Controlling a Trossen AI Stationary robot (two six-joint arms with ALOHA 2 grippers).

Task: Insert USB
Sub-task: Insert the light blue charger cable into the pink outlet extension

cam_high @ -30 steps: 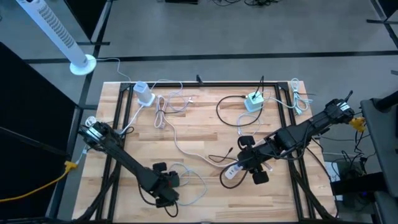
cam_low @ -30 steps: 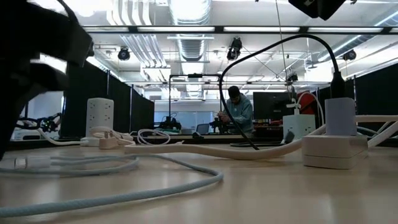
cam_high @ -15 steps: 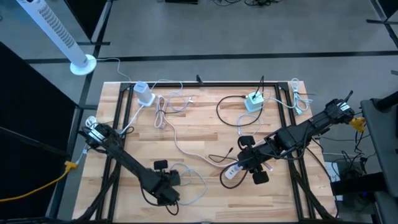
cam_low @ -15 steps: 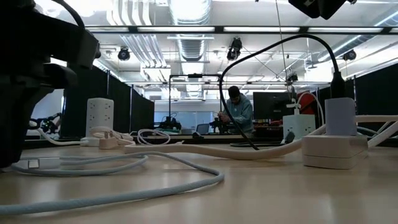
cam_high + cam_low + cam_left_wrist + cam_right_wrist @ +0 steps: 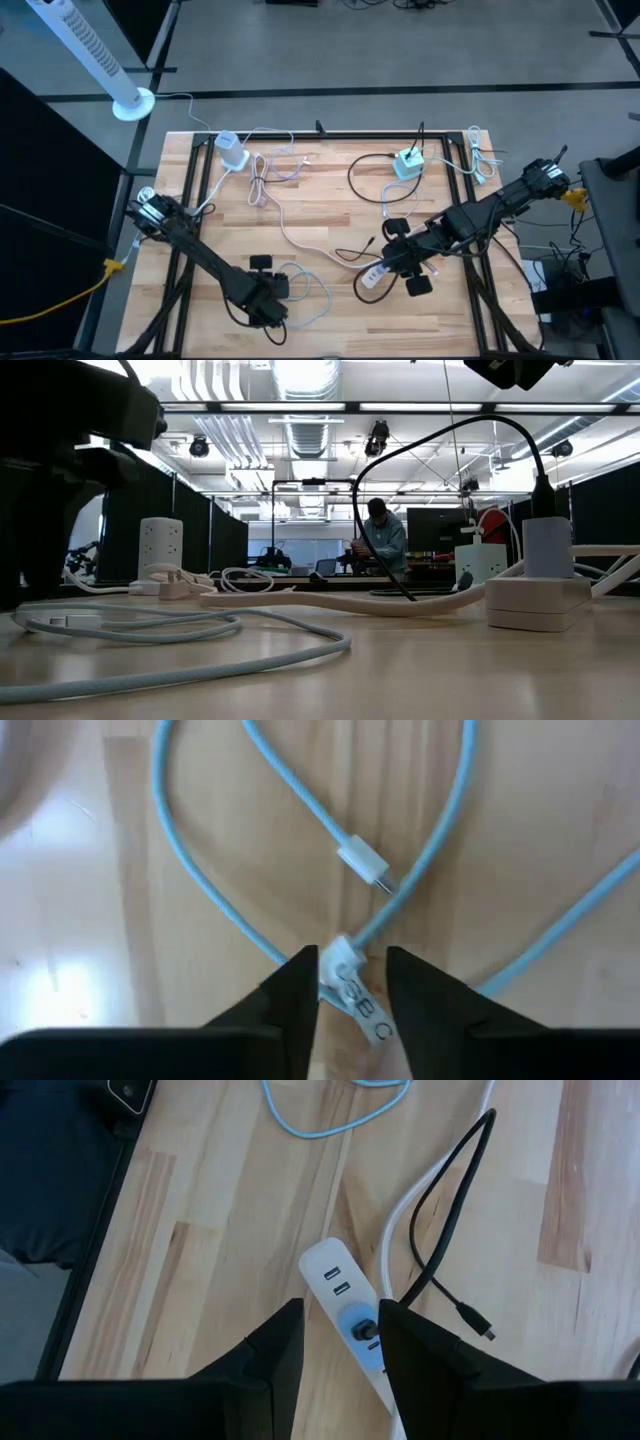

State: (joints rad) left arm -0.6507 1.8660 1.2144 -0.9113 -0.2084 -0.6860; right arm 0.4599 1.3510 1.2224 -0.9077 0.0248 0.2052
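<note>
USB cable [image 5: 300,800], pale blue, lies looped at the table's six o'clock edge; the left gripper [image 5: 345,982] straddles its labelled end, fingers spread. Pinch squarely behind the plug. Toward three o'clock, the right gripper [image 5: 340,1342] hovers, spread, over the white power strip [image 5: 345,1302].

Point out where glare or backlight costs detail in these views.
Low view: ceiling lights blaze, leaving the left arm a black silhouette. Left wrist view: a washed-out glare patch on the table. Right wrist view: even light, power strip ports plain.
</note>
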